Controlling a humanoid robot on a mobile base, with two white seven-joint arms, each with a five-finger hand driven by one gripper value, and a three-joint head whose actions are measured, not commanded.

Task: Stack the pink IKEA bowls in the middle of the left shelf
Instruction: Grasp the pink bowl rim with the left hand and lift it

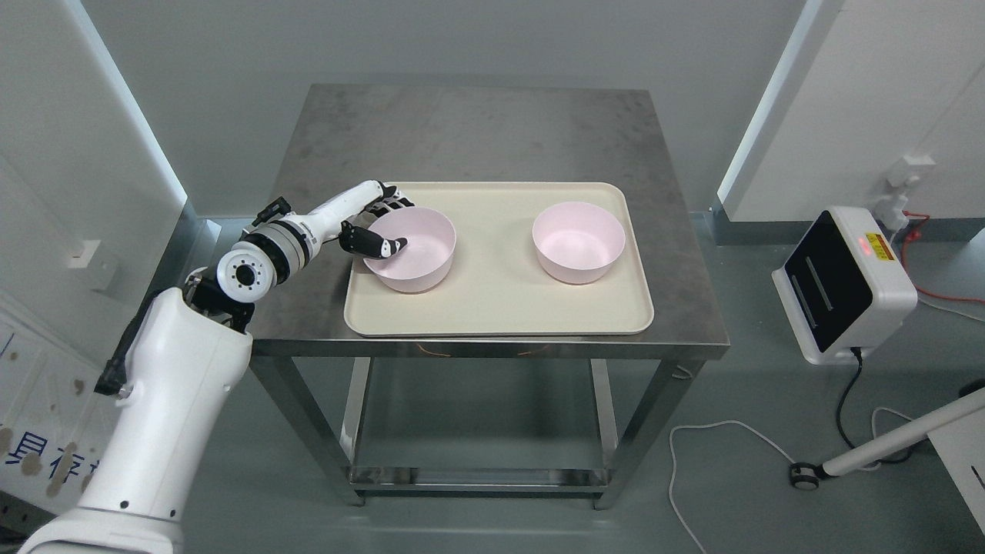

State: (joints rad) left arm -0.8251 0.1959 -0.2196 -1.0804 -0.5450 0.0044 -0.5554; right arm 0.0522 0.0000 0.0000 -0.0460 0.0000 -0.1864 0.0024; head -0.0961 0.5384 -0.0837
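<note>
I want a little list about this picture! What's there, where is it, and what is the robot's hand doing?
table: metal table, seen from above
tray: cream tray on the table
left bowl: pink bowl, on the tray's left side, upright
right bowl: pink bowl, on the tray's right side, upright, untouched
bowls stacked: no, they sit apart
left hand: left hand grips the left bowl's rim, thumb inside, fingers outside
right hand: not in view
floor: white box with a red light, at the right
</note>
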